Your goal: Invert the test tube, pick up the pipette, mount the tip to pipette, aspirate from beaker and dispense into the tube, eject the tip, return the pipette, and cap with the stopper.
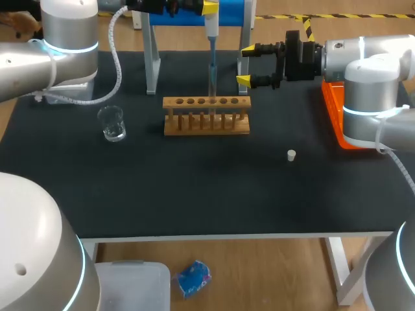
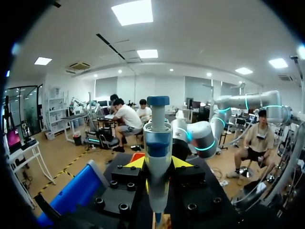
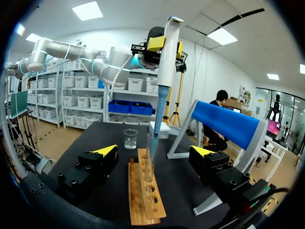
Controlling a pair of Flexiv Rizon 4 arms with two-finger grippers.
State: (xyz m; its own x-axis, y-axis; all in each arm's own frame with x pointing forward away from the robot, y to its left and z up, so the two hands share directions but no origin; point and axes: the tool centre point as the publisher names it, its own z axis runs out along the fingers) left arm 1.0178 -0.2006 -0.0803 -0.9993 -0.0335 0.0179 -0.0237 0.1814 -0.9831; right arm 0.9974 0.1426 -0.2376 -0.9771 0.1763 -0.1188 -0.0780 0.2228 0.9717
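A white-and-blue pipette [image 1: 211, 26] hangs upright at the back of the table, with my left gripper [image 2: 157, 163] shut on its body [image 2: 157, 143]. Its thin tip points down into a clear test tube [image 1: 212, 87] standing in the wooden rack [image 1: 206, 124]. My right gripper [image 1: 247, 64] is open just right of the tube, level with its upper part. In the right wrist view the tube [image 3: 151, 160] stands ahead of that gripper [image 3: 155, 151], in line with the gap between its fingers, untouched. The glass beaker [image 1: 113, 123] stands to the left. A small white stopper [image 1: 292, 155] lies to the right.
A blue pipette stand [image 1: 194, 13] on grey legs is behind the rack. An orange tray [image 1: 332, 107] sits at the table's right edge under my right arm. The black table [image 1: 207, 194] is bare in front of the rack.
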